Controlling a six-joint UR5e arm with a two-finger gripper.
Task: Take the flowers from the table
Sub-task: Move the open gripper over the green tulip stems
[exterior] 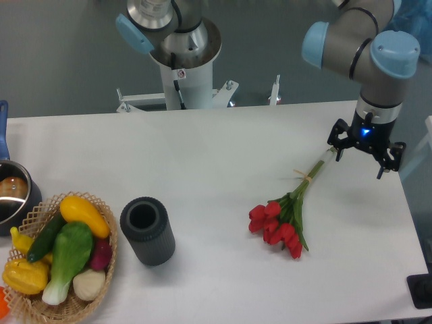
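The flowers, red tulips with green leaves and pale stems tied with tan string, lie flat on the white table at the right. Their heads point to the lower left and their stem ends to the upper right. My gripper hangs pointing down over the table's right side, just right of the stem ends. Its black fingers are splayed apart, so it is open. The left finger sits right at the stem tips, and whether it touches them is unclear. Nothing is held.
A dark grey ribbed cylinder vase stands left of centre. A wicker basket of vegetables sits at the front left, with a metal pot behind it. The arm's base column rises at the back edge.
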